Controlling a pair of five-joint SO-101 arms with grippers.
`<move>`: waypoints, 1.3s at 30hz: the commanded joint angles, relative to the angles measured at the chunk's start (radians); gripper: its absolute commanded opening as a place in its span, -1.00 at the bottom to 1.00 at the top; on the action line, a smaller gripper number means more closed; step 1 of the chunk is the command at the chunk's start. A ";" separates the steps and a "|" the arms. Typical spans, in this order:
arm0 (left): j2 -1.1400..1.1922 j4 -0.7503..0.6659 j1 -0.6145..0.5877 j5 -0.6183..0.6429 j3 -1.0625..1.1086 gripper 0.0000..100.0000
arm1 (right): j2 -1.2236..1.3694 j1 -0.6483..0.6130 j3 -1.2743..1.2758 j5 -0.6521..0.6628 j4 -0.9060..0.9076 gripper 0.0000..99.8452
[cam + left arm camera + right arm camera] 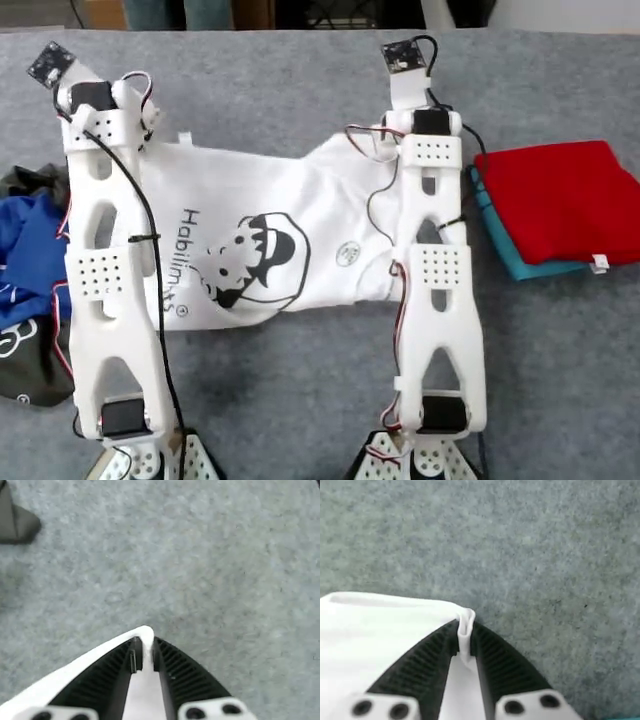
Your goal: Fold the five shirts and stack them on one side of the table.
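Grey table (300, 400), left claw (144, 646) pinched on white shirt (250, 200) edge, right claw (464, 631) likewise

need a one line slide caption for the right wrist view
Right pincer shut on a pinched edge of the white shirt, above the grey table.

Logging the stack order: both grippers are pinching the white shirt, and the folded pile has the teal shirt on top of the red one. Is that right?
Not quite. The high view shows the red shirt on top, with the teal shirt under it. The rest holds: the left gripper and right gripper are each shut on the white shirt.
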 commanded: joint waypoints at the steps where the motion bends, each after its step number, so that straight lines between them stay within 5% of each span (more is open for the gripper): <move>1: 0.031 -0.025 -0.022 -0.009 -0.062 -0.68 | -0.013 -0.012 -0.053 0.009 -0.020 -0.95; 8: 0.101 0.023 -0.048 0.020 -0.081 -0.55 | -0.012 -0.012 -0.053 0.009 -0.021 -0.95; 14: 0.051 0.241 -0.022 0.020 -0.239 -0.75 | -0.012 -0.014 -0.053 0.009 -0.021 -0.95; 20: 0.055 0.244 0.018 0.017 -0.160 -0.94 | -0.015 -0.014 -0.053 0.008 -0.018 -0.95; 39: 0.173 0.249 -0.019 -0.040 0.119 -0.94 | -0.015 -0.014 -0.053 0.009 -0.023 -0.95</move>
